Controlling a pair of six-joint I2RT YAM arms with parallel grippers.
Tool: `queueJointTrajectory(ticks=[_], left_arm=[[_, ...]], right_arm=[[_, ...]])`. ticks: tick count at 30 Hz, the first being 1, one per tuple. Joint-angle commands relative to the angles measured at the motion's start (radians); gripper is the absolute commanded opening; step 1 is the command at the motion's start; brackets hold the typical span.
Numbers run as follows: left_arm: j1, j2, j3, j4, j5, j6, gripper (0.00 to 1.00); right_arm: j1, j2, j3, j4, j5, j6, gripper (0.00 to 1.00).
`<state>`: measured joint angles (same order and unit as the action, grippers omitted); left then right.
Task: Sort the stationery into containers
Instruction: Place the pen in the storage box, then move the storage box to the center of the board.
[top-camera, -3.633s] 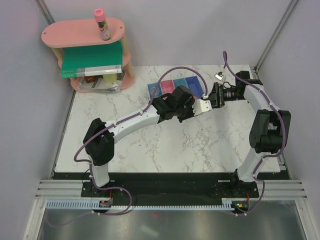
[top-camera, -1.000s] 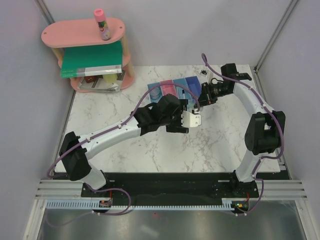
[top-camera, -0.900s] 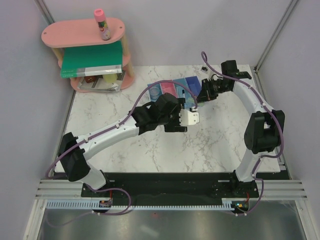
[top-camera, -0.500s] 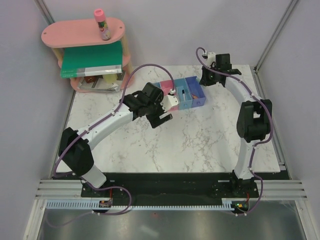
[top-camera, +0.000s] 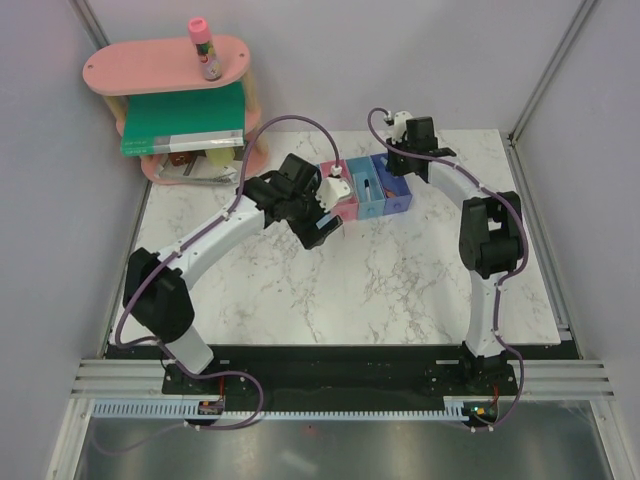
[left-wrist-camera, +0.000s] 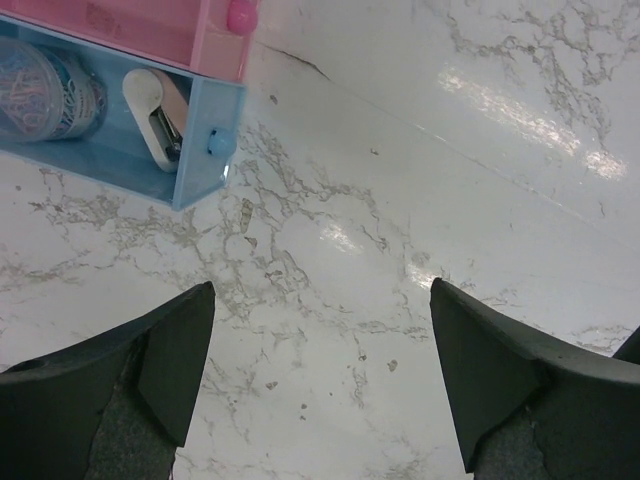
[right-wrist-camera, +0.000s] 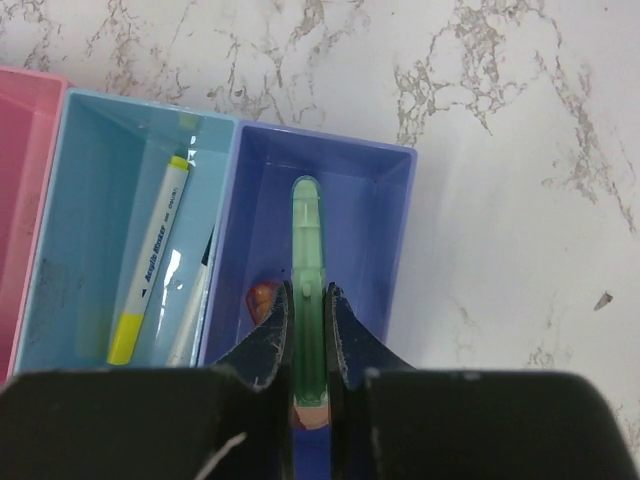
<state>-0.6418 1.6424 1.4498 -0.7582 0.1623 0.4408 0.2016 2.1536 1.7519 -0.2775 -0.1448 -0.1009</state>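
1. right gripper (right-wrist-camera: 308, 300): jaws clamped on a green translucent stick (right-wrist-camera: 307, 225); stick lengthwise within the outline of the darker blue bin (right-wrist-camera: 390, 220), at the end of the row of four joined bins (top-camera: 375, 208); cannot tell if touching its floor
2. small orange piece (right-wrist-camera: 261, 298) in the same bin, just left of the jaws
3. middle light blue bin (right-wrist-camera: 70, 200): yellow-tipped marker (right-wrist-camera: 148, 265) lying along it, second white marker (right-wrist-camera: 190, 300) beside
4. left gripper (left-wrist-camera: 320, 330): jaws wide apart, nothing between; over bare marble table (left-wrist-camera: 420, 200) just beside the end light blue bin (left-wrist-camera: 200, 160)
5. in that bin: clear round pot (left-wrist-camera: 45, 75) of paper clips, white-and-metal item (left-wrist-camera: 160, 115) next to it
6. pink-capped tube (top-camera: 203, 48) upright on the pink shelf (top-camera: 130, 70), well apart from the bins
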Motion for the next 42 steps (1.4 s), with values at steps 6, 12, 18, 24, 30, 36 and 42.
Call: queueJointTrajectory(ticks=[6,12,18,24,30,36,42], left_arm=[[0.088,0.127,0.124,0.097,-0.101,-0.158,0.93],[0.099,0.206,0.176,0.175,-0.109,-0.174,0.93],[0.099,0.299,0.242,0.204,-0.109,-0.182,0.93],[0.099,0.341,0.248,0.238,-0.153,-0.174,0.92],[0.099,0.379,0.271,0.269,-0.095,-0.227,0.92],[0.099,0.442,0.319,0.264,0.008,-0.318,0.91],[0.099,0.442,0.313,0.258,0.097,-0.338,0.91]], right_arm=[[0.019,-0.009,-0.104,0.081,0.051,0.007,0.09],[0.025,-0.029,-0.149,0.090,0.063,0.000,0.14],[0.035,-0.055,-0.183,0.081,0.060,-0.008,0.40],[0.047,-0.083,-0.218,0.077,0.063,-0.022,0.49],[0.055,-0.107,-0.233,0.075,0.063,-0.020,0.49],[0.064,-0.129,-0.258,0.073,0.060,-0.022,0.49],[0.073,-0.144,-0.285,0.061,0.057,-0.034,0.49]])
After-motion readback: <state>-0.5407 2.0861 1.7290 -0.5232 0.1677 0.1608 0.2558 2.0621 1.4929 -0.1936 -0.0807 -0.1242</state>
